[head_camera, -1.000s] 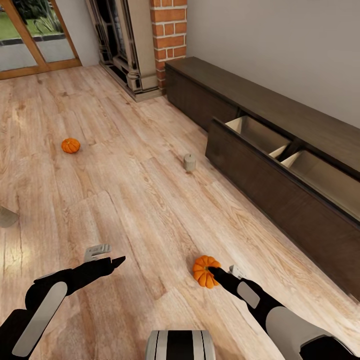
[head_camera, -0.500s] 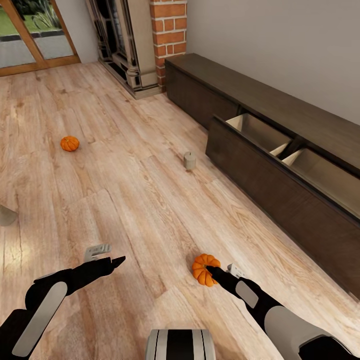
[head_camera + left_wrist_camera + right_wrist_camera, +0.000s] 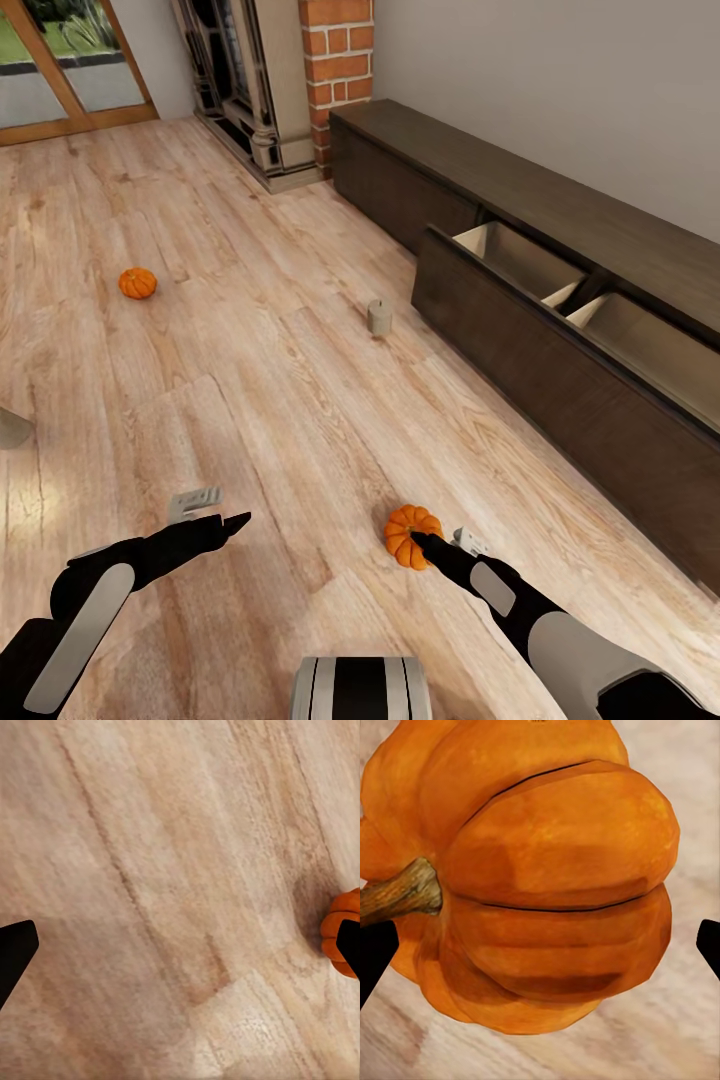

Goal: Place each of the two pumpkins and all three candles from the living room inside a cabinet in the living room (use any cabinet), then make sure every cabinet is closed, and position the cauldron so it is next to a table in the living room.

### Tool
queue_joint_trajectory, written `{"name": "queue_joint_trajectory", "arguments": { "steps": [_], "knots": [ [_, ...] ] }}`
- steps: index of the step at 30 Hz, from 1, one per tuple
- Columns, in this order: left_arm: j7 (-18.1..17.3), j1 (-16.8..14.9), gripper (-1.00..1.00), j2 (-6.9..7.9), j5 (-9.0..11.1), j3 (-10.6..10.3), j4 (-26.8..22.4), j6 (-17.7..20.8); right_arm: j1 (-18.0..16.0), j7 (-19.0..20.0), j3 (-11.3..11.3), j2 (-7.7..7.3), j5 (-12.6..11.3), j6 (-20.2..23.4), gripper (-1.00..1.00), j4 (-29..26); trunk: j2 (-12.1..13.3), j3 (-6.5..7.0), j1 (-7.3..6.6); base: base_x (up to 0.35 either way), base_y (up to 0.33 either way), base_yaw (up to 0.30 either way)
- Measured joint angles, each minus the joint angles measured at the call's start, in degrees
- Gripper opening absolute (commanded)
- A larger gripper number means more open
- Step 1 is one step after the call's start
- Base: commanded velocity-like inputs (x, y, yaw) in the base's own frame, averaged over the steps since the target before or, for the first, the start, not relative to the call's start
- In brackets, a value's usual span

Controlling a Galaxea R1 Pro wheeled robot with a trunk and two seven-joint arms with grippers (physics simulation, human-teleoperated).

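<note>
Right gripper (image 3: pixel 432 545): low over the plank floor (image 3: pixel 280 400), its fingers spread wide on either side of the near pumpkin (image 3: pixel 411 536); in the right wrist view the two dark fingertips (image 3: pixel 375 956) sit at the far sides with the pumpkin (image 3: pixel 532 885) between them, not clamped on it.
Near pumpkin: on the floor just ahead of the robot, out from the open drawer, its brown stem (image 3: pixel 401 894) pointing sideways.
Left gripper (image 3: pixel 212 510): spread open and holding nothing, above bare boards.
Far pumpkin (image 3: pixel 138 283): on the floor well off to the left, toward the glass door (image 3: pixel 60 70).
Candle (image 3: pixel 379 317): upright on the floor, near the drawer's left corner.
Cabinet (image 3: pixel 560 290): along the wall, one drawer (image 3: pixel 540 290) pulled out, its pale compartments showing.
Fireplace (image 3: pixel 250 90): by the brick chimney (image 3: pixel 337 60), beside the cabinet's far end.
</note>
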Motion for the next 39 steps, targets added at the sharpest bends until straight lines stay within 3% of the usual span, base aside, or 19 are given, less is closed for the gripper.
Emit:
{"name": "queue_joint_trajectory", "arguments": {
  "steps": [17, 39],
  "knots": [
    [0.0, 0.0, 1.0, 0.0, 0.0, 0.0, -0.08, 0.0, 0.07, 2.48, -0.07, -0.11, 0.12, -0.09, 1.0, -0.65, 0.0, 0.0, 0.0, 0.0, 0.0, 0.0],
    [0.03, 0.0, 1.0, 0.0, 0.0, 0.02, -0.07, 0.0, 0.07, 2.74, -0.1, -0.16, 0.16, -0.08, 1.0, -0.57, 0.0, 0.0, 0.0, 0.015, 0.0, 0.0]
  ]
}}
